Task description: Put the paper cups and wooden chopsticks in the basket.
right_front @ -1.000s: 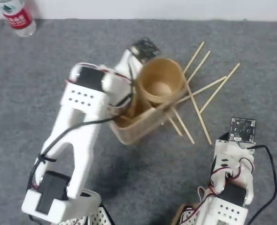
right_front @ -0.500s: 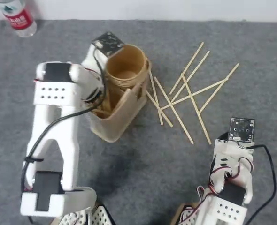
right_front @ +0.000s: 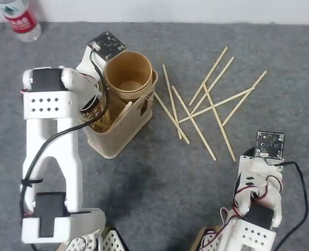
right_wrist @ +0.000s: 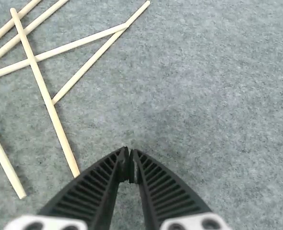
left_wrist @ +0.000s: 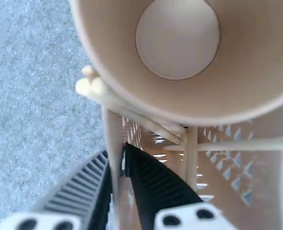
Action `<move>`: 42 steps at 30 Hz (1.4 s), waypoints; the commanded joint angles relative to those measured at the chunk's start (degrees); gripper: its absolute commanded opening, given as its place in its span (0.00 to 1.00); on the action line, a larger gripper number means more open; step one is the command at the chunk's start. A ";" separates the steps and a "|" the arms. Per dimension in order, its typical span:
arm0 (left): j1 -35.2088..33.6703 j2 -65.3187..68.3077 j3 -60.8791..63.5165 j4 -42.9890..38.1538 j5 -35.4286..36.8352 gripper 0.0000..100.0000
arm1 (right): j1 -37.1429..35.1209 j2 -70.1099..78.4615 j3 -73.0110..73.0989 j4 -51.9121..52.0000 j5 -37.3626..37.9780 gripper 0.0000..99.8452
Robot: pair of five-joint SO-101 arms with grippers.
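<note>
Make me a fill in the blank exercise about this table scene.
The stacked brown paper cups sit ___ the beige plastic basket.
The left gripper is ___ on the basket's wall.
The loose wooden chopsticks lie ___ the basket.
The clear plastic bottle wears a ___ label.
Answers: inside, shut, outside, red.

- Your left arm (right_front: 52,151): stretched along the left side of the basket (right_front: 124,137), wrist bent over its rim.
- Your left gripper (left_wrist: 116,154): fingers pinched on the basket wall, one inside and one outside.
- Your right arm (right_front: 256,209): folded back, well to the right of the basket.
- Your right gripper (right_wrist: 130,158): fingertips pressed together, aimed downward.
</note>
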State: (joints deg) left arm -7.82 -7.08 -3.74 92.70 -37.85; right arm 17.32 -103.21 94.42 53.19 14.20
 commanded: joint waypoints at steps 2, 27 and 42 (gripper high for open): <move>-1.85 -2.20 -4.70 -0.97 5.19 0.15 | -0.04 -0.66 -0.26 -1.45 0.88 0.01; -39.30 -20.66 5.41 -1.93 31.56 0.30 | -0.04 -0.66 -0.62 1.98 0.88 0.01; -24.09 -58.29 62.20 -14.51 32.26 0.30 | -21.14 -0.48 -15.21 14.02 8.26 0.01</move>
State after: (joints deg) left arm -30.51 -53.23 44.88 85.32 -5.49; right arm 2.46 -103.21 85.54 63.82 18.68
